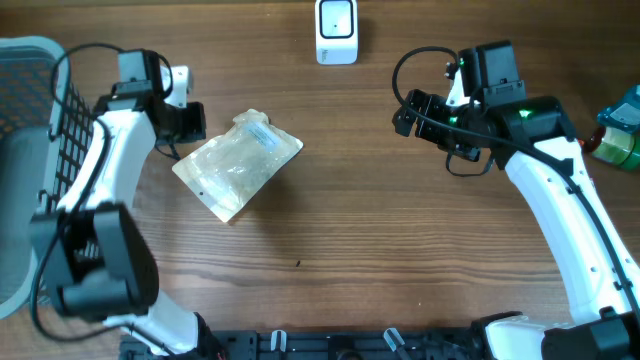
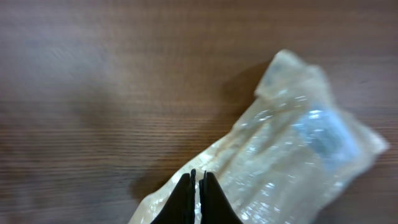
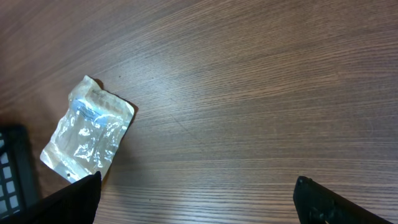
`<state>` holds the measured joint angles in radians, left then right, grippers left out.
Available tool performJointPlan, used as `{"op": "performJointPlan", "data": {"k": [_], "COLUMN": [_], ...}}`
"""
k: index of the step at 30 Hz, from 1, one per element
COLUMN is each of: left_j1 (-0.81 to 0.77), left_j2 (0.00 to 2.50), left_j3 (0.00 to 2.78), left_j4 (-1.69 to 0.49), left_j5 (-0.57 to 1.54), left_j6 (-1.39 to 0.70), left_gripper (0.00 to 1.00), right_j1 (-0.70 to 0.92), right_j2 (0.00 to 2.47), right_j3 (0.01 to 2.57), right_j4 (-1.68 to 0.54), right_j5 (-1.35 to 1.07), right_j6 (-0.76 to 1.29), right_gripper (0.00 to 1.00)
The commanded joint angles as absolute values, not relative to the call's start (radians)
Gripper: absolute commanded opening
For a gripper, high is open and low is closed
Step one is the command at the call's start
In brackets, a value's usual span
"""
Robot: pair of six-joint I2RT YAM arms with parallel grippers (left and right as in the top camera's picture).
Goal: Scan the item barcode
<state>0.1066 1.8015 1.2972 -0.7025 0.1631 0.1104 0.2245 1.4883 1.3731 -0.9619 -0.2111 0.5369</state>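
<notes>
The item is a clear plastic bag with a pale blue label near its top, lying flat on the wooden table left of centre. It also shows in the left wrist view as the bag and in the right wrist view as the bag. A white barcode scanner stands at the table's far edge. My left gripper sits at the bag's upper-left edge; in its wrist view the left gripper is pressed shut over the thin edge of the bag. My right gripper hovers wide open over bare wood, the right gripper holding nothing.
A grey mesh basket stands at the left edge, its corner visible as the basket in the right wrist view. Green and teal items lie at the far right. Bare wood lies between bag and right arm.
</notes>
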Motion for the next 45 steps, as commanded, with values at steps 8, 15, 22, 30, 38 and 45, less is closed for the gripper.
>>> {"op": "performJointPlan", "data": {"k": [8,15,22,30,38,45], "left_j1": [0.109,0.082,-0.037,-0.239,-0.256,-0.253], "left_j2": [1.926,1.938,1.94,1.94,1.902,1.7], "left_j3": [1.3,1.22,1.195,1.195,1.212,1.238], "left_j4": [-0.717,-0.704,-0.717,-0.653,-0.714,-0.79], "left_j5": [0.121,0.121,0.141,0.141,0.097,0.076], "left_j6": [0.073,0.062,0.036,-0.04,-0.062,-0.121], "left_gripper": [0.04,0.04,0.04,0.04,0.11,1.0], "right_j1": [0.221,0.221,0.221,0.11,-0.016,0.067], "right_j2": [1.5,1.5,1.5,1.5,1.506,1.827], "right_j3": [1.366,1.366,1.366,1.321,1.169,1.169], "right_j4": [-0.989,-0.993,-0.994,-1.008,-0.867,-0.67], "right_j5": [-0.195,-0.207,-0.207,-0.625,-0.711,-0.916], "right_j6": [0.527,0.527,0.527,0.495,0.393,0.421], "right_gripper": [1.0,1.0,1.0,1.0,1.0,1.0]}}
